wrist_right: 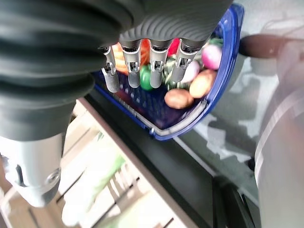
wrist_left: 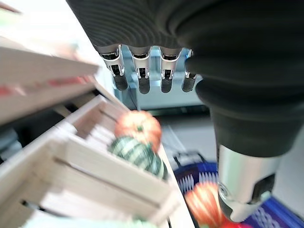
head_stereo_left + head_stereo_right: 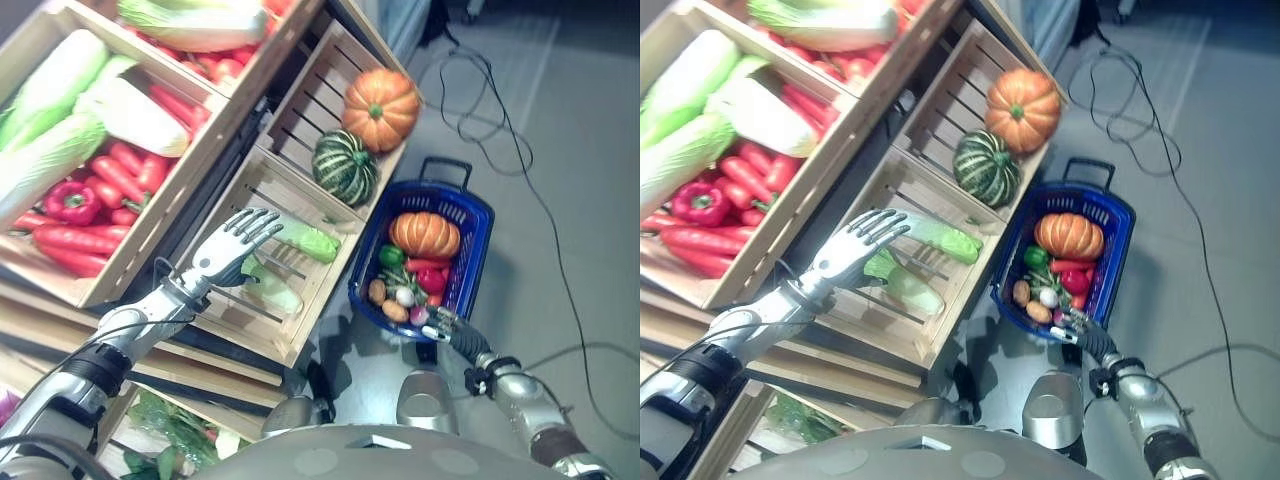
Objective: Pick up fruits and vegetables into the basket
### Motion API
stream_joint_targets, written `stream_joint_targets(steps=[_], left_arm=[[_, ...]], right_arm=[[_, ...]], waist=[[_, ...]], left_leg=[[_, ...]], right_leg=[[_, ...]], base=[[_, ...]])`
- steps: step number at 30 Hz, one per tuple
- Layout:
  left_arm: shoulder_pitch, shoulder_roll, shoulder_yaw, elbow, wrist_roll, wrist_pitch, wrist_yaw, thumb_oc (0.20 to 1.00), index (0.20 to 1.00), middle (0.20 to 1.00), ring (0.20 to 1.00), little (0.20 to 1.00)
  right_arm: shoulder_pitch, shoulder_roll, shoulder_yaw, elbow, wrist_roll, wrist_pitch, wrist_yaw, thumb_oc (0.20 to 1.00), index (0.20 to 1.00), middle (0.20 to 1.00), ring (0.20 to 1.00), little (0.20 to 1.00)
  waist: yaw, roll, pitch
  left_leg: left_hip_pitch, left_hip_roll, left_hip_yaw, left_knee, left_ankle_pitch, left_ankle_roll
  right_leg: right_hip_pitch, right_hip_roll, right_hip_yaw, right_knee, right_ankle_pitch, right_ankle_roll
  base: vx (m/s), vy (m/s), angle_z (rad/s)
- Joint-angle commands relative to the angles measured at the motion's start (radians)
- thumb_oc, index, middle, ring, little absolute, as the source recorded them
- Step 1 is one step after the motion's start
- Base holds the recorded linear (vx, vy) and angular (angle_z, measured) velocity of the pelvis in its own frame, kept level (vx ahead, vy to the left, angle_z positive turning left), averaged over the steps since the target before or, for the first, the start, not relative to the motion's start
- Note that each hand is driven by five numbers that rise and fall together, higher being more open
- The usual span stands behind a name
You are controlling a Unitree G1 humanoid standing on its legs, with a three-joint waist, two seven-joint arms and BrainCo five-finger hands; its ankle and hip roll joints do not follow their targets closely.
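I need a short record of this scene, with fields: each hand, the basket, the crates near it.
left hand: open, fingers spread over the slatted crate
right hand: open, fingers straight, at the near rim of the basket
basket: blue, on the floor beside the crates
basket contents: orange pumpkin, green pepper, red pepper, potatoes, other small produce
slatted crate contents: two pale green vegetables
next crate: orange pumpkin and striped green squash, touching
far crates: cabbages, carrots, red pepper

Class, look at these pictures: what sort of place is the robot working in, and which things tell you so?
Probably a mock grocery produce section: slanted wooden crates holding carrots, cabbages and pumpkins, plus a blue shopping basket.
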Motion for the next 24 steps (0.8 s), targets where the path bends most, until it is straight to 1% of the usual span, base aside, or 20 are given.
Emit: stream_joint_targets(steps=[1,2,3,4,5,6,8,9,10,11,12,13,17,20,24], left_arm=[[-0.043,0.052,0.006,0.041,0.040,0.048,0.004,1.000,1.000,1.000,1.000,1.000],[-0.049,0.044,-0.011,0.082,0.037,0.100,0.033,1.000,1.000,1.000,1.000,1.000],[-0.049,0.044,-0.011,0.082,0.037,0.100,0.033,1.000,1.000,1.000,1.000,1.000],[-0.055,0.040,-0.016,0.101,0.018,0.115,0.041,1.000,1.000,1.000,1.000,1.000],[-0.064,0.029,-0.021,0.133,0.003,0.148,0.072,1.000,1.000,1.000,1.000,1.000],[-0.069,0.022,-0.022,0.149,0.001,0.163,0.090,1.000,1.000,1.000,1.000,1.000],[-0.093,-0.002,-0.022,0.205,-0.001,0.218,0.166,1.000,1.000,1.000,1.000,1.000],[-0.117,-0.016,-0.019,0.236,-0.009,0.258,0.218,1.000,1.000,1.000,1.000,1.000],[-0.133,-0.025,-0.014,0.253,-0.019,0.278,0.241,1.000,1.000,1.000,1.000,1.000],[-0.135,-0.026,-0.015,0.255,-0.019,0.278,0.242,1.000,1.000,1.000,1.000,1.000],[-0.169,-0.041,-0.006,0.283,-0.038,0.314,0.282,1.000,1.000,1.000,1.000,1.000],[-0.190,-0.047,-0.005,0.299,-0.049,0.336,0.305,1.000,1.000,1.000,1.000,1.000],[-0.293,-0.063,-0.012,0.357,-0.113,0.405,0.328,1.000,1.000,1.000,1.000,1.000],[-0.356,-0.068,-0.016,0.392,-0.154,0.436,0.330,1.000,1.000,1.000,1.000,1.000],[-0.427,-0.063,-0.013,0.435,-0.206,0.449,0.325,1.000,1.000,1.000,1.000,1.000]], right_arm=[[-0.014,0.004,0.003,-0.087,-0.007,-0.012,-0.003,1.000,1.000,1.000,1.000,1.000],[-0.027,-0.017,0.009,-0.117,-0.001,-0.007,-0.013,1.000,1.000,1.000,1.000,1.000],[-0.027,-0.017,0.009,-0.117,-0.001,-0.007,-0.013,1.000,1.000,1.000,1.000,1.000],[-0.032,-0.025,0.011,-0.126,0.002,-0.005,-0.015,1.000,1.000,1.000,1.000,1.000],[-0.042,-0.035,0.014,-0.136,0.005,-0.008,-0.020,1.000,1.000,1.000,1.000,1.000],[-0.046,-0.036,0.016,-0.141,0.005,-0.007,-0.025,1.000,1.000,1.000,1.000,1.000],[-0.065,-0.040,0.025,-0.148,0.010,-0.012,-0.038,1.000,1.000,1.000,1.000,1.000],[-0.079,-0.042,0.036,-0.149,0.020,-0.015,-0.047,1.000,1.000,1.000,1.000,1.000],[-0.088,-0.044,0.040,-0.149,0.028,-0.018,-0.052,1.000,1.000,1.000,1.000,1.000],[-0.088,-0.044,0.040,-0.149,0.028,-0.018,-0.052,1.000,1.000,1.000,1.000,1.000],[-0.102,-0.049,0.045,-0.156,0.040,-0.015,-0.057,1.000,1.000,1.000,1.000,1.000],[-0.112,-0.052,0.049,-0.159,0.045,-0.013,-0.062,1.000,1.000,1.000,1.000,1.000],[-0.146,-0.063,0.069,-0.183,0.051,-0.003,-0.085,1.000,1.000,1.000,1.000,1.000],[-0.160,-0.067,0.082,-0.192,0.049,0.004,-0.101,1.000,1.000,1.000,1.000,1.000],[-0.165,-0.075,0.087,-0.204,0.052,0.008,-0.110,1.000,1.000,1.000,1.000,1.000]], waist=[[-0.021,-0.057,0.037],[-0.035,-0.054,0.066],[-0.035,-0.054,0.066],[-0.039,-0.055,0.076],[-0.045,-0.056,0.094],[-0.047,-0.058,0.103],[-0.051,-0.065,0.124],[-0.051,-0.072,0.137],[-0.051,-0.076,0.144],[-0.052,-0.077,0.146],[-0.054,-0.082,0.158],[-0.056,-0.084,0.165],[-0.067,-0.091,0.191],[-0.075,-0.096,0.204],[-0.089,-0.099,0.212]], left_leg=[[-0.106,-0.019,-0.020,0.152,-0.096,0.036],[-0.131,-0.022,-0.012,0.170,-0.096,0.034],[-0.131,-0.022,-0.012,0.170,-0.096,0.034],[-0.142,-0.023,-0.010,0.178,-0.097,0.034],[-0.165,-0.025,-0.008,0.197,-0.098,0.034],[-0.175,-0.026,-0.009,0.206,-0.098,0.034],[-0.212,-0.029,-0.007,0.236,-0.100,0.037],[-0.235,-0.031,-0.006,0.254,-0.101,0.039],[-0.250,-0.030,-0.005,0.264,-0.102,0.039],[-0.249,-0.032,-0.006,0.269,-0.107,0.039],[-0.275,-0.031,-0.003,0.282,-0.101,0.038],[-0.289,-0.030,0.000,0.289,-0.099,0.037],[-0.346,-0.025,0.014,0.321,-0.097,0.033],[-0.376,-0.022,0.020,0.338,-0.093,0.030],[-0.421,-0.019,0.029,0.363,-0.088,0.028]], right_leg=[[-0.089,-0.032,0.033,0.287,-0.230,0.003],[-0.117,-0.030,0.046,0.297,-0.230,0.000],[-0.117,-0.030,0.046,0.297,-0.230,0.000],[-0.128,-0.028,0.052,0.302,-0.231,-0.002],[-0.151,-0.025,0.060,0.315,-0.232,-0.007],[-0.162,-0.025,0.063,0.322,-0.232,-0.008],[-0.204,-0.025,0.074,0.349,-0.232,-0.013],[-0.230,-0.025,0.078,0.365,-0.231,-0.016],[-0.244,-0.025,0.080,0.375,-0.232,-0.018],[-0.245,-0.027,0.080,0.383,-0.239,-0.017],[-0.272,-0.023,0.083,0.392,-0.232,-0.021],[-0.286,-0.022,0.085,0.398,-0.230,-0.022],[-0.352,-0.012,0.098,0.435,-0.232,-0.026],[-0.383,-0.005,0.106,0.449,-0.228,-0.027],[-0.432,0.001,0.118,0.470,-0.225,-0.031]], base=[[-0.06,0.074,-0.18],[-0.06,0.062,-0.18],[-0.06,0.051,-0.24],[-0.05,0.019,-0.18],[-0.07,0.024,-0.24],[-0.09,0.011,-0.12],[-0.09,-0.023,-0.08],[-0.10,-0.047,-0.10],[-0.06,-0.038,-0.08],[-0.06,-0.034,-0.02],[-0.06,-0.021,0.03],[-0.09,-0.025,0.07],[-0.07,-0.016,0.00],[-0.03,-0.011,-0.01],[0.00,0.003,-0.01]])
